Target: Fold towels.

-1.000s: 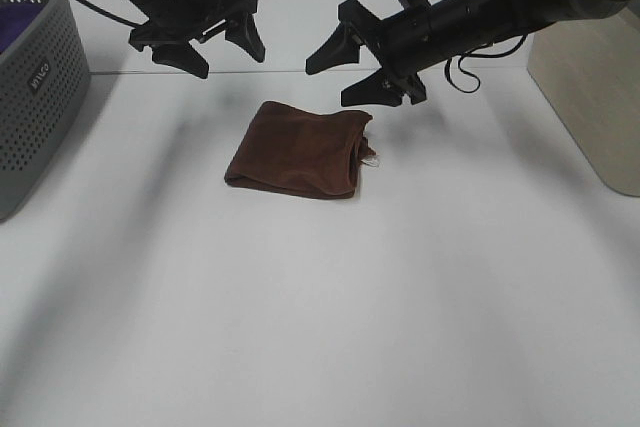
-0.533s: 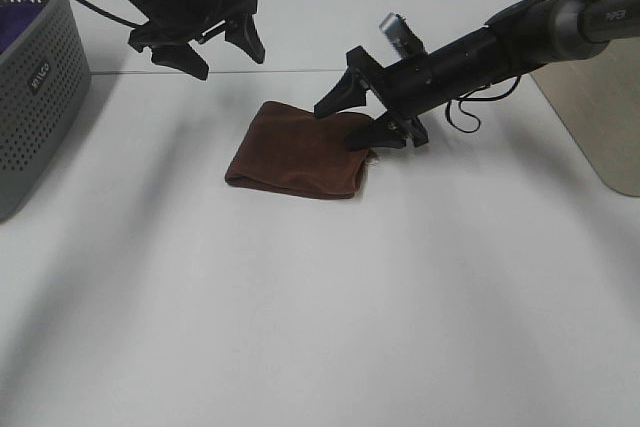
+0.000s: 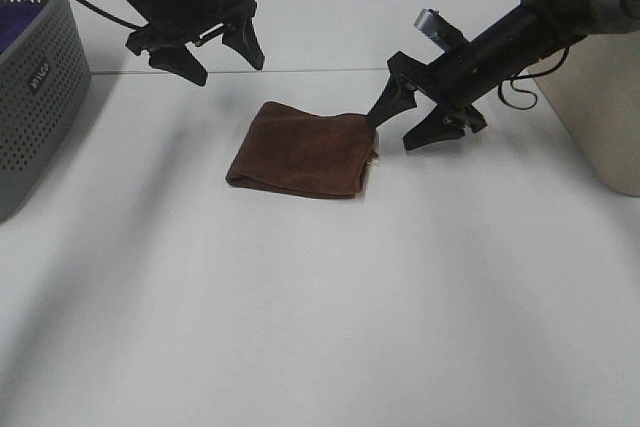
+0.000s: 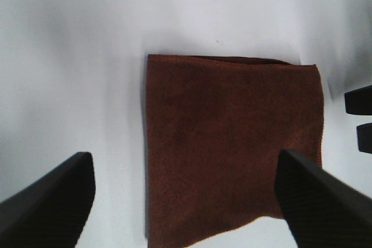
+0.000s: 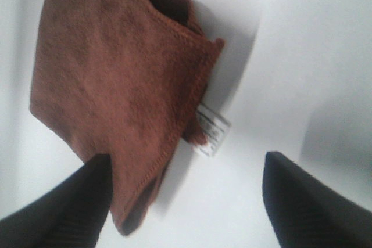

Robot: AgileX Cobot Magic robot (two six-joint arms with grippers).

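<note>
Right hand (image 3: 408,125) drawn back off folded towel (image 3: 300,149), jaws apart

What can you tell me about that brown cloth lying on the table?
The brown towel is a soft, matte, fuzzy-looking cloth, folded into a compact rectangle with stacked layers showing at one edge. Its hems are stitched, and a small white tag sticks out from the side nearest the right gripper. It lies flat on the white table. Neither gripper holds it: the right one sits open just beside its tagged edge, and the left gripper hangs open above and behind it.
</note>
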